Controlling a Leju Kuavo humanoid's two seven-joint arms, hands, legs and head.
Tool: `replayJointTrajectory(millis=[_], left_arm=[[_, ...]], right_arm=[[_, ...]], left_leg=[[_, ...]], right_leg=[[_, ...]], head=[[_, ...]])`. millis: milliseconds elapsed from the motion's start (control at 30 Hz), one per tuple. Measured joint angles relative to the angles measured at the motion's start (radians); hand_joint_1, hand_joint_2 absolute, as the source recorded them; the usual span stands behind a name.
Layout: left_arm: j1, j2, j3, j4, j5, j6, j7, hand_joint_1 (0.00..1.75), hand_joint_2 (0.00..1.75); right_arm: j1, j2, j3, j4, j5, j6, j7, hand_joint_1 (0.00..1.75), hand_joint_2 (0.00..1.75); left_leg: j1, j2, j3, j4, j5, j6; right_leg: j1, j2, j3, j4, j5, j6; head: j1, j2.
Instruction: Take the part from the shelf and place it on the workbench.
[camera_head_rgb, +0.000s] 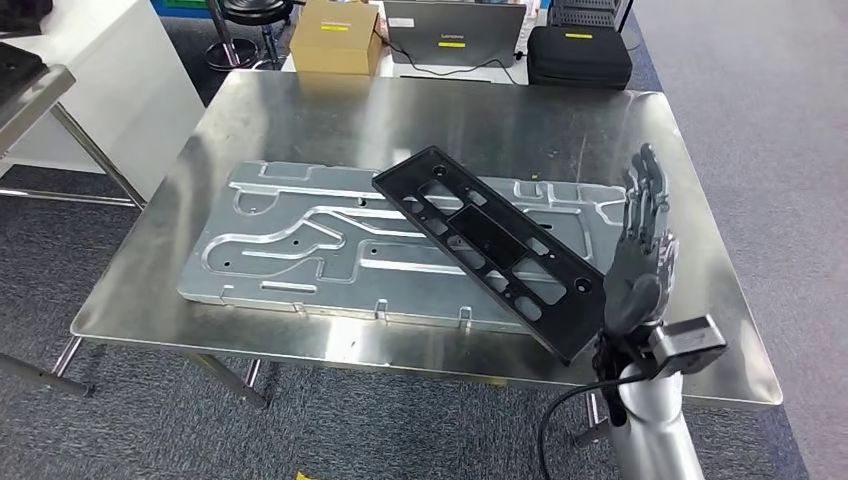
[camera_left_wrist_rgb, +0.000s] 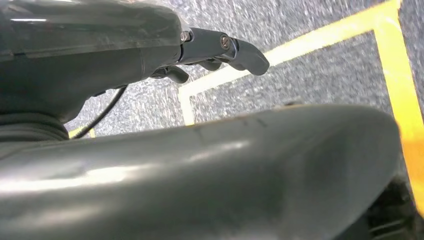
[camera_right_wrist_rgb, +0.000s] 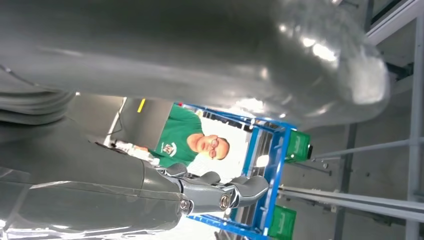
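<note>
Two plates share the bare steel workbench (camera_head_rgb: 300, 110). On the left lies a long machined aluminium plate with milled grooves (camera_head_rgb: 300, 240), flat on the top, likely a fixture meant to receive work. Across its right half rests the flat black rectangular part with cut-out windows (camera_head_rgb: 480, 240), set diagonally, its far corner toward the middle of the bench and its near corner overhanging the front edge. So I judge the part is already delivered, though askew. Just right of that near corner stands the right hand (camera_head_rgb: 640, 250), upright, fingers straight and slightly apart, holding nothing and apparently clear of the part: a released pose. The left hand (camera_left_wrist_rgb: 220, 50) hangs over grey carpet with yellow tape lines (camera_left_wrist_rgb: 300, 45), fingers open and nearly straight, holding nothing, idle because one hand sufficed.
</note>
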Motion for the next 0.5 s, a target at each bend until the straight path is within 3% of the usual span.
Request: replayJointTrajectory(millis=[33,100,133,167,200,233,300,333,367,467,500], left_arm=[[-0.001,0.0,0.002,0.0,0.003,0.002,0.001,0.0,0.0],[-0.001,0.0,0.007,0.0,0.008,0.007,0.002,0.0,0.0],[-0.001,0.0,0.01,0.0,0.011,0.01,0.002,0.0,0.0],[-0.001,0.0,0.012,0.0,0.011,0.011,0.004,0.0,0.0],[0.0,0.0,0.013,0.0,0.011,0.012,0.005,0.0,0.0],[-0.001,0.0,0.014,0.0,0.011,0.012,0.005,0.0,0.0],[-0.001,0.001,0.015,0.0,0.01,0.012,0.006,0.0,0.0],[-0.002,0.001,0.015,0.0,0.01,0.012,0.006,0.0,0.0],[-0.002,0.002,0.015,0.0,0.01,0.012,0.006,0.0,0.0],[-0.001,0.002,0.015,0.0,0.008,0.012,0.005,0.0,0.0],[0.001,0.002,0.015,0.0,0.007,0.012,0.004,0.0,0.0]], right_arm=[[0.019,0.002,0.002,-0.006,0.0,-0.006,-0.001,0.0,0.0],[0.055,0.007,0.008,-0.011,-0.002,-0.014,-0.002,0.0,0.0],[0.071,0.01,0.011,-0.011,-0.003,-0.017,-0.003,0.0,0.0],[0.085,0.014,0.013,-0.011,-0.006,-0.02,-0.004,0.0,0.0],[0.097,0.017,0.014,-0.011,-0.008,-0.024,-0.006,0.0,0.0],[0.106,0.021,0.015,-0.011,-0.011,-0.026,-0.007,0.0,0.0],[0.116,0.028,0.016,-0.011,-0.014,-0.027,-0.011,0.0,0.0],[0.12,0.031,0.018,-0.012,-0.015,-0.027,-0.012,0.0,0.0],[0.122,0.034,0.018,-0.012,-0.015,-0.027,-0.013,0.0,0.0],[0.132,0.041,0.02,-0.015,-0.017,-0.028,-0.013,0.0,0.0],[0.137,0.045,0.02,-0.016,-0.018,-0.029,-0.013,0.0,0.0]], left_leg=[[0.003,0.002,0.0,-0.009,0.008,0.002],[0.004,0.004,-0.009,-0.014,0.018,0.004],[0.004,0.005,-0.016,-0.013,0.023,0.002],[0.005,0.006,-0.024,-0.011,0.027,0.0],[0.006,0.007,-0.032,-0.008,0.032,-0.003],[0.007,0.007,-0.04,-0.004,0.036,-0.006],[0.009,0.007,-0.055,0.005,0.044,-0.017],[0.009,0.006,-0.059,0.009,0.048,-0.023],[0.008,0.006,-0.061,0.011,0.053,-0.03],[0.012,0.005,-0.066,0.01,0.065,-0.052],[0.014,0.005,-0.072,0.02,0.048,-0.058]], right_leg=[[-0.002,0.0,-0.01,0.029,-0.029,0.006],[-0.011,0.0,-0.046,0.137,-0.109,0.017],[-0.016,0.0,-0.062,0.191,-0.139,0.022],[-0.022,-0.001,-0.066,0.222,-0.15,0.027],[-0.027,-0.002,-0.054,0.219,-0.144,0.032],[-0.033,-0.002,-0.023,0.182,-0.122,0.036],[-0.039,-0.003,0.066,0.055,-0.081,0.042],[-0.039,-0.001,0.095,0.009,-0.068,0.039],[-0.036,0.001,0.11,-0.018,-0.064,0.034],[-0.03,0.003,0.097,-0.029,-0.05,0.006],[-0.029,0.001,0.089,-0.031,-0.04,-0.004]], head=[[0.001,0.0],[0.002,0.0],[0.002,0.0],[0.002,0.0],[0.002,0.0],[0.002,0.0],[0.001,0.0],[0.001,0.0],[0.0,0.0],[-0.002,0.0],[-0.003,0.0]])
